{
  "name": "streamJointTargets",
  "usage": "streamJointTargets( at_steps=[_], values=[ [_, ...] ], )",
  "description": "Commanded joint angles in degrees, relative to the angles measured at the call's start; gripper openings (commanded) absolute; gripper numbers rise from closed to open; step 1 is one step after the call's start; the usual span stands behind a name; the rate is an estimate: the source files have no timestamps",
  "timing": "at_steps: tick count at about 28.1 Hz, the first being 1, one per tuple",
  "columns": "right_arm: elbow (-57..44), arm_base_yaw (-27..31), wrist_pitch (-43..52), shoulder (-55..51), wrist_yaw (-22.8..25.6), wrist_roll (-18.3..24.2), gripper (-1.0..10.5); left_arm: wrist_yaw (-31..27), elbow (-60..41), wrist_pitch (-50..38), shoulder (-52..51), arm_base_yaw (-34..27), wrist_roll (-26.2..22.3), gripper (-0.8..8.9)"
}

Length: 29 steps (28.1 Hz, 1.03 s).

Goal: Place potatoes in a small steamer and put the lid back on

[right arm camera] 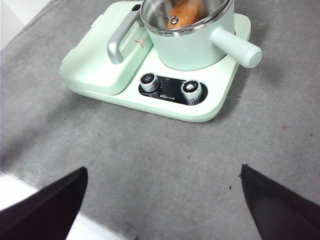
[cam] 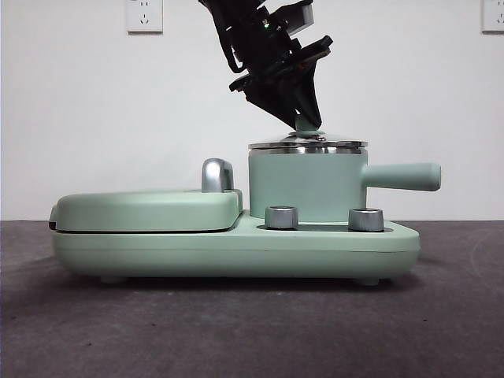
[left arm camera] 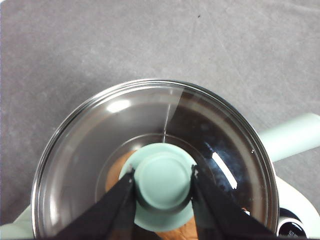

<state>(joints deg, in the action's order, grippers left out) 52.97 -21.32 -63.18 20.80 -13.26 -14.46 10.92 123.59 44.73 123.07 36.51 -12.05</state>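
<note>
The lid (left arm camera: pixel 150 165) is held by its knob (left arm camera: pixel 164 179) in the left pincer (left arm camera: pixel 163 182), centred level on the small steamer (cam: pixel 305 187) rim, over the potato (right arm camera: pixel 186 13); the right pincer (right arm camera: pixel 165 200) is spread, well apart.

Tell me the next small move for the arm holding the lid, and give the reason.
Probably open the left gripper and lift straight up. Its jaws are shut on the knob, the lid looks level on the steamer's rim, and the potato is already inside. The right gripper waits open, away from the pot.
</note>
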Motion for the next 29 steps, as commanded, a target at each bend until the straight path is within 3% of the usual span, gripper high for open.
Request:
streamJointTargets(
  at_steps=[1,14,16,18,21,29],
  values=[
    [0.35,-0.28,0.61,0.02,0.22,-0.59,4.9,-0.22,2.29,0.37,1.75,0.33,-0.35,0.14],
    [0.35,-0.28,0.59,0.02,0.2,-0.59,4.9,-0.2,2.29,-0.33,4.46,0.33,0.17,0.15],
    [0.35,-0.28,0.57,0.02,0.2,-0.59,4.9,-0.2,2.29,-0.09,4.46,0.48,0.2,0.59],
    [0.35,-0.28,0.57,0.02,0.2,-0.59,4.9,-0.61,2.29,0.28,4.46,0.48,0.15,2.01],
    [0.35,-0.28,0.57,0.02,0.2,-0.59,4.9,-0.66,2.32,0.79,4.46,0.48,0.11,3.41],
    [0.35,-0.28,0.57,0.02,0.22,-0.59,4.9,-3.15,2.36,0.66,4.46,0.52,0.11,3.53]
  ],
)
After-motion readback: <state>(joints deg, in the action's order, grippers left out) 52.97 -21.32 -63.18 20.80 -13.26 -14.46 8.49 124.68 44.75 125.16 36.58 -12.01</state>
